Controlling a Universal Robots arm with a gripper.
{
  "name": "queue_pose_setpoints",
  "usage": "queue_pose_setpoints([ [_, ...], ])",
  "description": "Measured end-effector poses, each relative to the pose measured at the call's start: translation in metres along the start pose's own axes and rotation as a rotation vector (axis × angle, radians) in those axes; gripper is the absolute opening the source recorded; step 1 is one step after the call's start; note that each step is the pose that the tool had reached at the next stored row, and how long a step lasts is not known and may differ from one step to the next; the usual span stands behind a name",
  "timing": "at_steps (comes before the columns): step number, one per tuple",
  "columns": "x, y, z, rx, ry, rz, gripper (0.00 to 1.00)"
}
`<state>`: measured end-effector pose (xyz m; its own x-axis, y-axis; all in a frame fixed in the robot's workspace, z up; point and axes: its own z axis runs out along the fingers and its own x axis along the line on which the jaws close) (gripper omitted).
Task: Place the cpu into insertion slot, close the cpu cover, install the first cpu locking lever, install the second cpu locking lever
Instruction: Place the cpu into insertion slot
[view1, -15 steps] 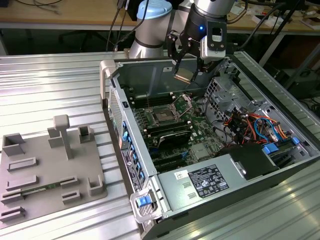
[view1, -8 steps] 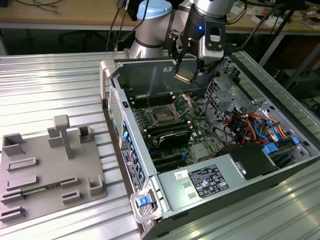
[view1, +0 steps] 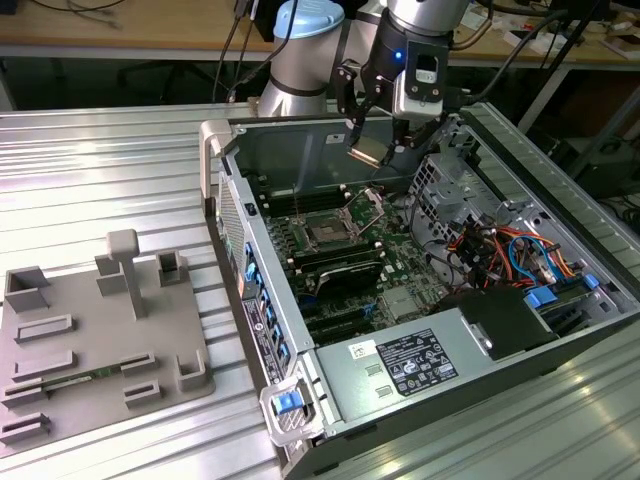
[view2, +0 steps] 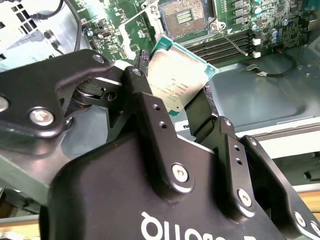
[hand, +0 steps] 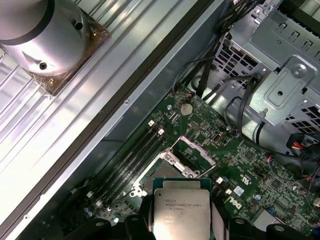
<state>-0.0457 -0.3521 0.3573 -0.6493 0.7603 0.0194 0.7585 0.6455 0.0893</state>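
My gripper (view1: 366, 150) hangs above the open computer case, shut on the cpu (view1: 366, 153). In both wrist views the cpu (view2: 175, 80) (hand: 181, 212) is a silver square chip with a green edge, pinched by its sides between the two black fingers (view2: 148, 102). The insertion slot (view1: 328, 232) lies below on the motherboard, uncovered, a dark square with a metal rim (view2: 182, 17). In the first wrist view the slot (hand: 152, 176) is partly hidden behind the chip. The cpu cover (hand: 192, 152) (view1: 372, 206) stands swung up beside the slot.
Long black memory slots (hand: 131, 157) run alongside the socket. A metal drive cage (hand: 280, 75) and bundled cables (view1: 500, 250) crowd the exterior view's right side of the case. The power supply (view1: 420, 365) fills the near end. A grey fixture tray (view1: 95, 335) lies outside the case.
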Motion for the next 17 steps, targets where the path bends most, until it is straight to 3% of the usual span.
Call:
queue_pose_setpoints([
  [17,0.0,0.0,0.0004,-0.0014,-0.0062,0.069,0.55],
])
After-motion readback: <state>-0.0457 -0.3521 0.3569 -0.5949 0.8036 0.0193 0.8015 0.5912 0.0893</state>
